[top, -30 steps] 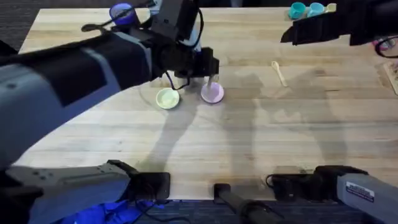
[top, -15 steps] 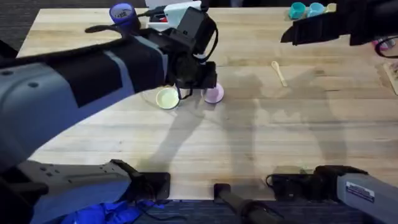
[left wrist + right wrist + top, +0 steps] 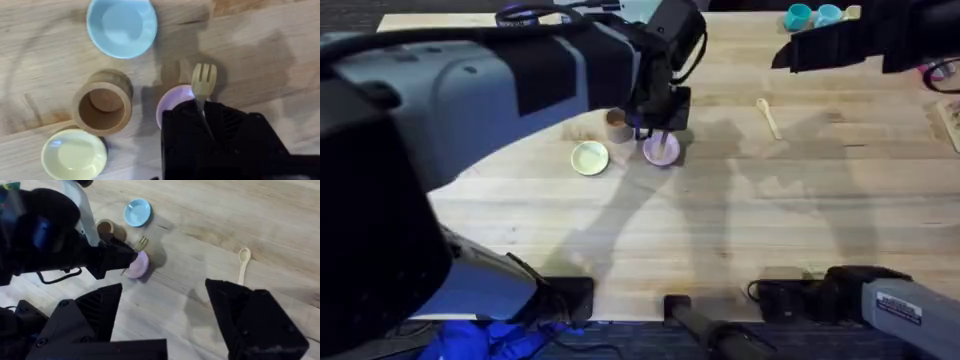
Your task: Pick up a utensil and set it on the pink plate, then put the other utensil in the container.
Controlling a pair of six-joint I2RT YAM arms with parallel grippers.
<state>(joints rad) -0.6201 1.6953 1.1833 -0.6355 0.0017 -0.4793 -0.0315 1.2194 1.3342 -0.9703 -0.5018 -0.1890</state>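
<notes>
Light blue plate (image 3: 121, 26), pale yellow plate (image 3: 74, 153) on wooden table (image 3: 270, 45).

Pale wooden plank table (image 3: 740, 230)

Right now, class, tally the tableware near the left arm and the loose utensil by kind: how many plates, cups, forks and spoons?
Plates: 3, blue, yellow, pink
Cups: 1, wooden
Forks: 1, held by the left claw
Spoons: 1, lying on the table
Total: 6

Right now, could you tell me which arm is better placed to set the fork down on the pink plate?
Left: its hand holds the fork right over the pink plate, while the right hand is open, off by the spoon.
</notes>
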